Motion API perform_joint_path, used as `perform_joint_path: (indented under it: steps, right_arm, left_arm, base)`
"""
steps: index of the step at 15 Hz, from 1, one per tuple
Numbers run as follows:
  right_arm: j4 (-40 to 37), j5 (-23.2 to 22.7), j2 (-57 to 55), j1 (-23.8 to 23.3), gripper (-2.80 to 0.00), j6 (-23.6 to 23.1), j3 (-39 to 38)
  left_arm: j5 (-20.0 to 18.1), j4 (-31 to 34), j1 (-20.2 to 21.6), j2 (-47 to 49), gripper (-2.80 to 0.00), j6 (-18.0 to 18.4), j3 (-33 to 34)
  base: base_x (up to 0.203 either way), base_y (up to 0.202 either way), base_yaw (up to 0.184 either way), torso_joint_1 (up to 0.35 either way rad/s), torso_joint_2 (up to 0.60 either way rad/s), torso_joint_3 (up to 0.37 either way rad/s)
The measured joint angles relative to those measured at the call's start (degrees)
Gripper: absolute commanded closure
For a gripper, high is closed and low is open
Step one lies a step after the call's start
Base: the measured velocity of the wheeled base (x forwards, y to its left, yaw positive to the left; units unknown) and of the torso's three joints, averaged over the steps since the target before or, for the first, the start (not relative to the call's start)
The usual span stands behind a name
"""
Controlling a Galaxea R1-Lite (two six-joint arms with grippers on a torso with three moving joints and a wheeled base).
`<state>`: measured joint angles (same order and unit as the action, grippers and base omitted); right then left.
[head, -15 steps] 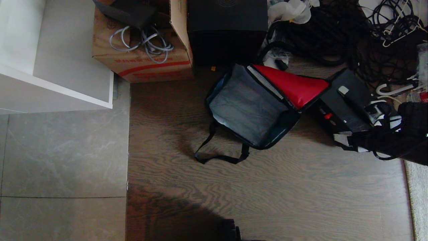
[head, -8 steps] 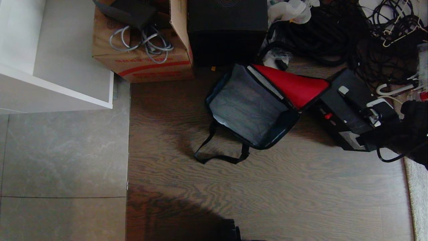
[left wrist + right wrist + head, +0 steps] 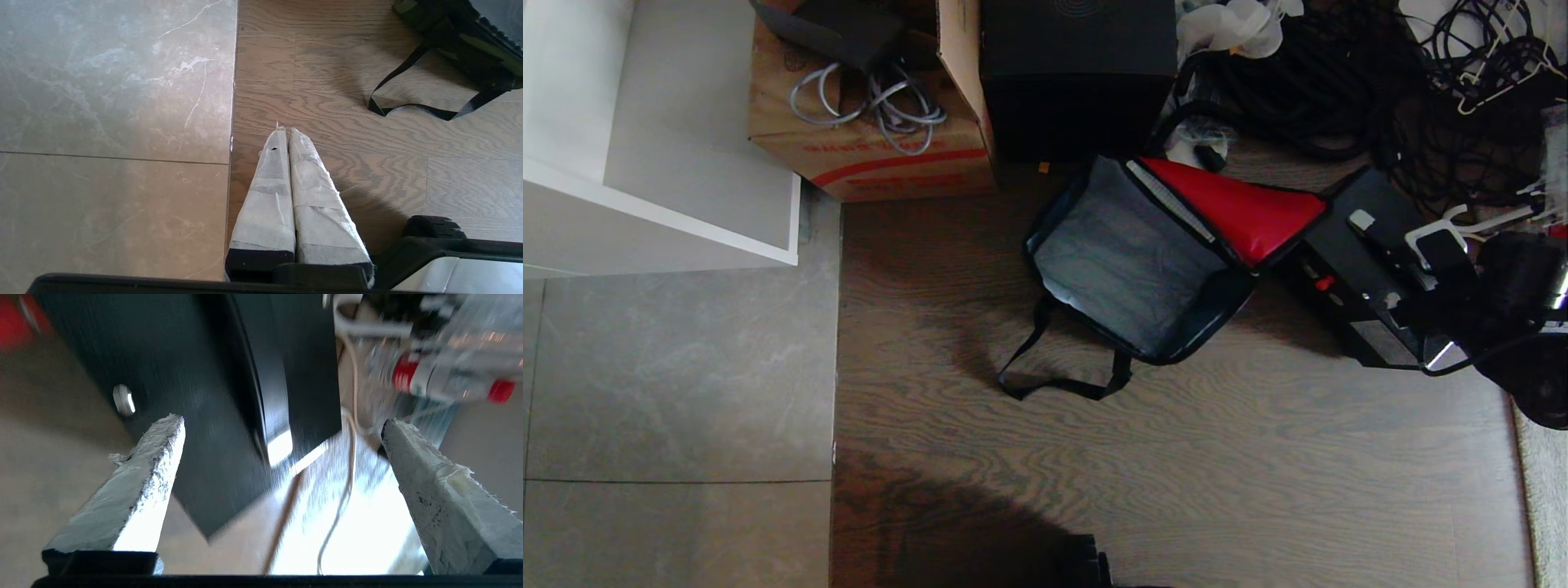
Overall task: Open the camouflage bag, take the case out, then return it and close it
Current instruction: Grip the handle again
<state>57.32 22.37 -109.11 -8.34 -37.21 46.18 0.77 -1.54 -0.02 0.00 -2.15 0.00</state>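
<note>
The camouflage bag lies open on the wood floor, its grey lining bare and its red-lined lid folded back to the right. Its camouflage side and black strap show in the left wrist view. The flat black case with a red spot lies on the floor right of the bag. My right gripper hovers open over the case's right end. A corner of the case sits between the spread fingers, untouched. My left gripper is shut and parked above the floor.
A brown cardboard box with grey cables and a tall black box stand behind the bag. Tangled black cables fill the back right. A white cabinet is at the left. A clear bottle with a red cap lies beyond the case.
My right gripper has turned at the wrist and shifted over the right end of the case, its fingers staying spread. Bag, case and left arm have not moved.
</note>
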Motion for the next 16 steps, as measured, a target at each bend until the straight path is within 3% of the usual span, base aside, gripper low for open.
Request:
perform_joint_path:
  steps: [7, 10, 16]
  right_arm:
    - [13.31, 6.63, -9.77, 1.65, -2.80, -3.23, 7.78]
    - [13.72, 11.54, -12.49, 1.70, -2.80, -4.68, 10.58]
    - [15.45, 14.97, -16.58, 1.47, -2.80, -5.34, 15.52]
  left_arm:
    - [0.02, -0.02, -0.02, 0.00, 0.00, 0.00, 0.00]
    - [0.02, -0.02, 0.00, 0.00, 0.00, -0.05, 0.00]
    - [0.02, 0.00, -0.02, 0.00, 0.00, -0.02, 0.00]
  base:
    - [0.000, 0.000, 0.000, 0.000, 0.00, 0.000]
    - [0.000, 0.000, 0.000, 0.000, 0.00, 0.000]
    - [0.000, 0.000, 0.000, 0.000, 0.00, 0.000]
